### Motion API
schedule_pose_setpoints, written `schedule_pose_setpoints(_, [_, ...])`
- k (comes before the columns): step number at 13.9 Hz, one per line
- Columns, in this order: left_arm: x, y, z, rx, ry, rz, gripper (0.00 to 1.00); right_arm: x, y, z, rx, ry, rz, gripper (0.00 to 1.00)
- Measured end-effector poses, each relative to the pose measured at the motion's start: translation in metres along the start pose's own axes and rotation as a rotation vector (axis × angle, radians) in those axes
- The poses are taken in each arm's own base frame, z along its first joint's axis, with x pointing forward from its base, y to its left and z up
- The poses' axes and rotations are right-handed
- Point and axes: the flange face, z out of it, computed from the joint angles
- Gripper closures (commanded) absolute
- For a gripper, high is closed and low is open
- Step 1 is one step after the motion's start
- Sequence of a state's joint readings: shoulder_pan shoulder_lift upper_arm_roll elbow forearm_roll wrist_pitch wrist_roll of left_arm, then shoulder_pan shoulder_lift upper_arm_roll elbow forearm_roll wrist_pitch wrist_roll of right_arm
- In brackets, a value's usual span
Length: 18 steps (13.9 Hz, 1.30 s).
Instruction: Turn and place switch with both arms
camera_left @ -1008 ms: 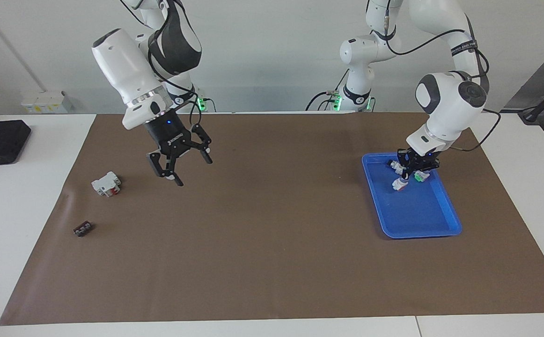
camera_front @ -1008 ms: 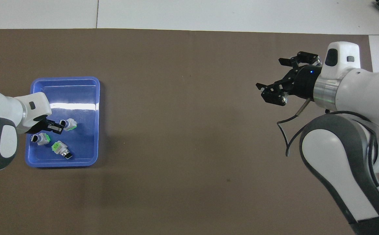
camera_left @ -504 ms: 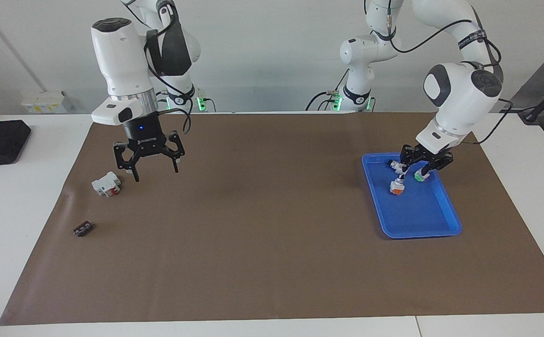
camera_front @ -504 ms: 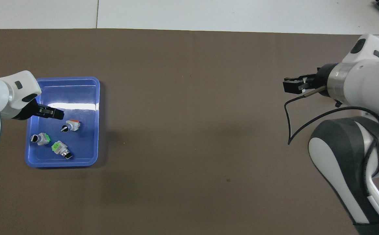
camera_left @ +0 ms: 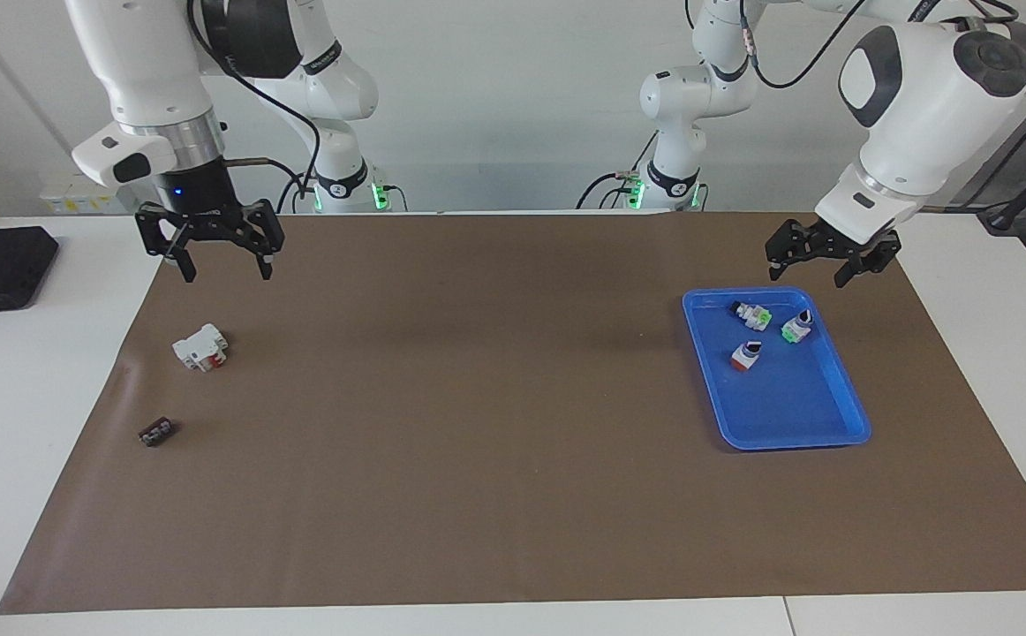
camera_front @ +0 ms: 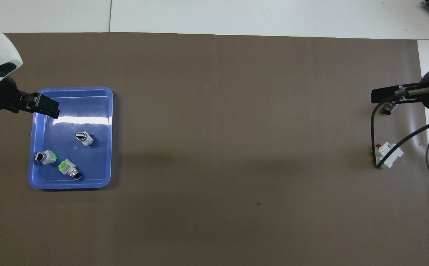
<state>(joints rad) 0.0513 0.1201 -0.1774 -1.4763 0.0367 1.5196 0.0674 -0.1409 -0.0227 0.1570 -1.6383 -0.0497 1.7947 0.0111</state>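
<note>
The switch point(camera_left: 745, 355) point(camera_front: 84, 137) lies in the blue tray point(camera_left: 818, 428) point(camera_front: 103, 111) at the facing view's right (two green-patched switches point(camera_left: 776, 321) beside it). The left gripper point(camera_left: 831, 258), jaws apart and empty, hangs above the tray's upper edge; the right gripper point(camera_left: 223, 250), also spread, hangs at upper left.

A shallow blue plastic tray point(camera_front: 105, 111) holds three small white switches: one with a black knob point(camera_front: 84, 137) lies farther from the robots than two green-patched ones point(camera_front: 46, 157) point(camera_front: 68, 169). The left gripper's black fingers point(camera_front: 41, 105) overlap the tray's corner.
</note>
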Motion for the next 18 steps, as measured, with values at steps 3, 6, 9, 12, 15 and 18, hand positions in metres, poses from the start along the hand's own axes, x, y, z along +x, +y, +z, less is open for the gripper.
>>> schedule_pose_setpoints(3, [-0.005,0.058,-0.021,0.035,-0.009,-0.028,0.00,-0.012,0.034,-0.014,-0.001,-0.087,0.061,0.00])
schedule_pose_setpoints(6, [-0.006,0.095,-0.019,0.043,-0.013,-0.052,0.00,-0.021,0.053,-0.015,0.036,-0.143,0.107,0.00])
schedule_pose_setpoints(9, [-0.001,0.068,-0.018,0.032,-0.014,-0.097,0.00,-0.023,0.052,-0.006,0.042,-0.170,0.108,0.00])
schedule_pose_setpoints(12, [0.001,0.022,-0.018,0.012,-0.008,-0.095,0.00,-0.022,0.048,-0.004,0.042,-0.174,0.103,0.00])
schedule_pose_setpoints(15, [0.001,-0.004,-0.019,0.000,0.007,-0.089,0.00,-0.022,0.048,-0.004,0.042,-0.175,0.103,0.00])
schedule_pose_setpoints(18, [0.001,0.000,-0.018,-0.001,0.009,-0.080,0.00,-0.022,0.048,-0.003,0.042,-0.176,0.103,0.00])
